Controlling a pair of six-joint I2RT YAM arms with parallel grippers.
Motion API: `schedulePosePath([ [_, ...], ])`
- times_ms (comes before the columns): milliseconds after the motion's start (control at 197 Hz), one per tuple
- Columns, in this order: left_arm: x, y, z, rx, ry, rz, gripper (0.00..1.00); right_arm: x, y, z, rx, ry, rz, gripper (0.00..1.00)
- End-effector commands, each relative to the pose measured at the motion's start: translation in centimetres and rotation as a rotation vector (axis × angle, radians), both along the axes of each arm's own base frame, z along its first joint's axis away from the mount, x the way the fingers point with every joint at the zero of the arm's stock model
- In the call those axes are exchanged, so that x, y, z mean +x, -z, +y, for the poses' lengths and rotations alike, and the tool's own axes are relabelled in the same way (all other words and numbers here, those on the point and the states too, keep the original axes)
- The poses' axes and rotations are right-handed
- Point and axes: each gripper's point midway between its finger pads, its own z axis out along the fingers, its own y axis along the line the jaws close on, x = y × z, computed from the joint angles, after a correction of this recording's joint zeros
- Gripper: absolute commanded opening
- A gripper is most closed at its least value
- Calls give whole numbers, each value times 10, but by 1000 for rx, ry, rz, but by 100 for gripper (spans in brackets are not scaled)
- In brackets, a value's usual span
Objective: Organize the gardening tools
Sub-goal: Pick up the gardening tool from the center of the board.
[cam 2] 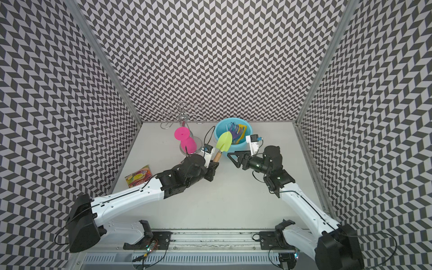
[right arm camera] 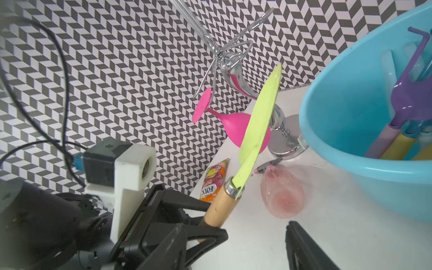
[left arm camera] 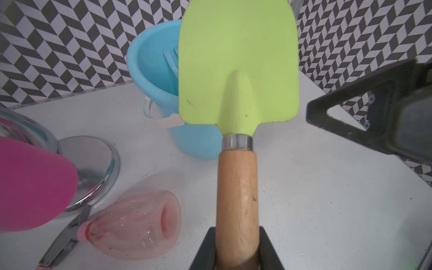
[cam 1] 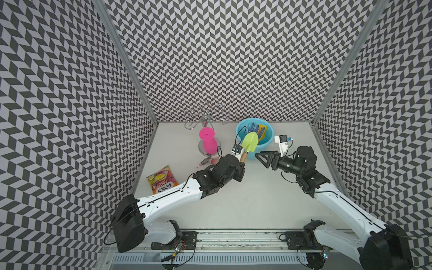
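Note:
My left gripper (cam 1: 242,163) is shut on the wooden handle of the green trowel (cam 1: 250,142), as the left wrist view shows at the gripper (left arm camera: 237,252). The trowel's blade (left arm camera: 238,70) points up towards the light-blue bucket (cam 1: 271,131). In the bucket stand a purple fork (right arm camera: 406,93), a yellow shovel (cam 2: 243,129) and blue tools. My right gripper (cam 1: 261,160) is open just right of the trowel's handle, holding nothing. The pinkish spray bottle (left arm camera: 133,224) lies on its side on the table, left of the trowel.
A bright pink cup (cam 1: 208,142) hangs on a chrome stand (cam 1: 205,114) left of the bucket. A colourful snack packet (cam 1: 161,180) lies flat near the left wall. Patterned walls close in the white table on three sides.

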Motion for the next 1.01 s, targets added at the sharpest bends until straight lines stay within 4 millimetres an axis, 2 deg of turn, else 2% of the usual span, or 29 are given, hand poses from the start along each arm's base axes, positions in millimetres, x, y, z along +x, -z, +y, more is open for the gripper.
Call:
schedulePosePath([
  [0,1,-32,-11,-51,-2,-90,0,2,-37,10,74,-37,-82,68],
  [294,-14,-39,-20,-39,2,-133,0,2,-46,20,109,-71,-71,65],
  [598,-18,-49,-23,-46,-13,-172,0,-6,-39,31,107,-103,-45,58],
  [836,-22,-49,-29,-27,-8,-199,0,-7,-38,34,116,-111,-42,35],
  [1003,-23,-51,-28,-22,-14,-215,0,-3,-35,35,120,-104,-29,11],
])
